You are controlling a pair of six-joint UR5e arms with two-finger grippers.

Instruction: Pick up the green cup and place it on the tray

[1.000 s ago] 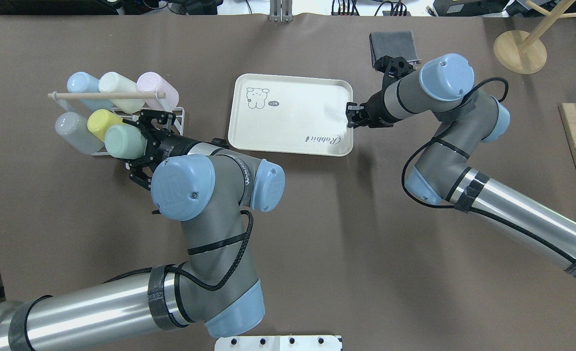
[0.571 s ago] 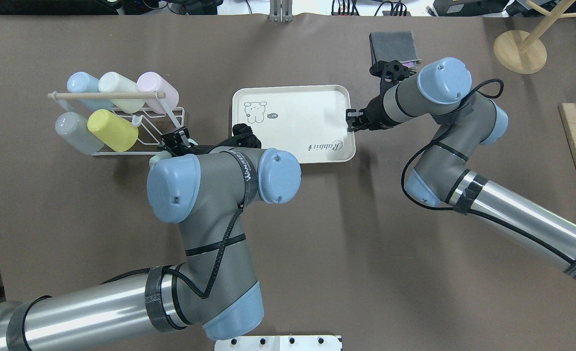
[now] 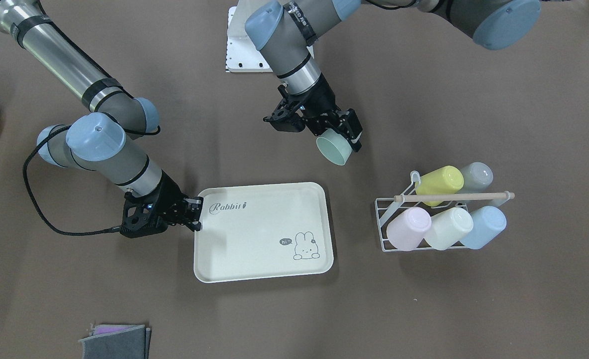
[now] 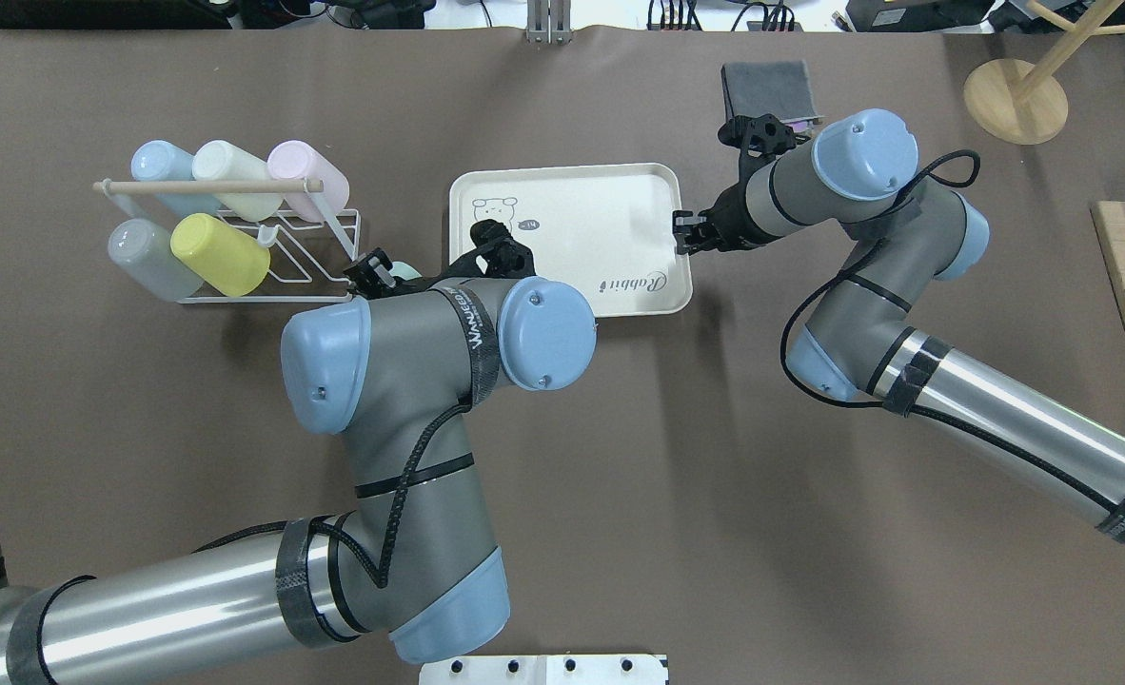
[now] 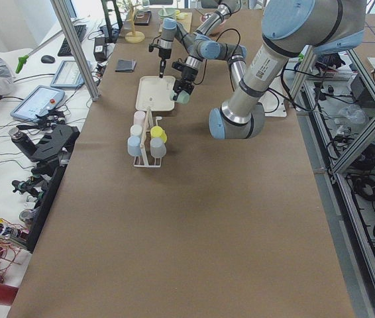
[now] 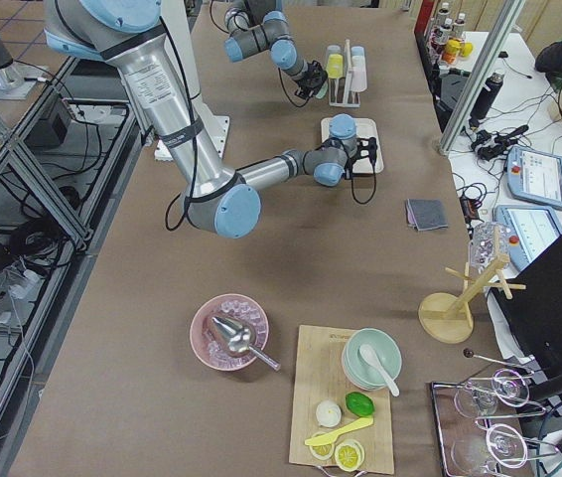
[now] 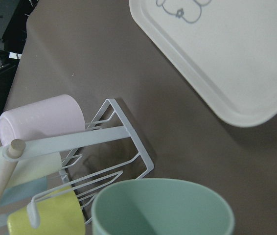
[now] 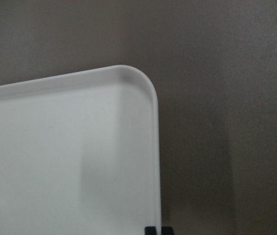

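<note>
transfer step: the green cup (image 3: 335, 148) is clamped in the left tool (image 3: 339, 138), short of the tray (image 3: 254, 239), whose rim is pinched by the right tool (image 3: 195, 215). carry-over and lowering are required next.

From overhead, the left arm (image 4: 429, 342) hides nearly all of the green cup (image 4: 407, 273). The tray (image 8: 70, 161) runs off the right wrist picture's left and bottom edges.

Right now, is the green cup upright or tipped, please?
Tipped: the green cup shows its open mouth sideways in the left gripper.
</note>
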